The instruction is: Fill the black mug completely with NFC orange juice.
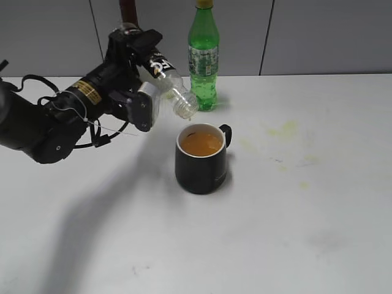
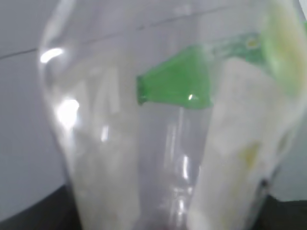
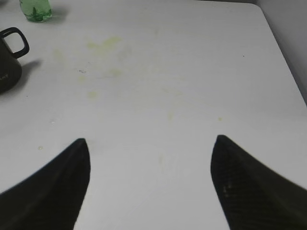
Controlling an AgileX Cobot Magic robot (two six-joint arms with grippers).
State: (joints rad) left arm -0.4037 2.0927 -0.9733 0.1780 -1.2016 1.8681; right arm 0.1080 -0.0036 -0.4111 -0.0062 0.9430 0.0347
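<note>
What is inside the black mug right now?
The black mug holds cloudy orange juice, its surface a little below the white rim. The clear bottle in the left tool tilts over it. The mug's bottom is hidden by the juice.

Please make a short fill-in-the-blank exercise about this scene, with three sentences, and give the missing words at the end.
1. The left gripper holds a clear bottle tilted with its mouth above the black ____.
2. The liquid inside the black mug has an ____ colour.
3. The bottle standing upright behind the mug, near the wall, is ____.

Missing words: mug; orange; green
</note>
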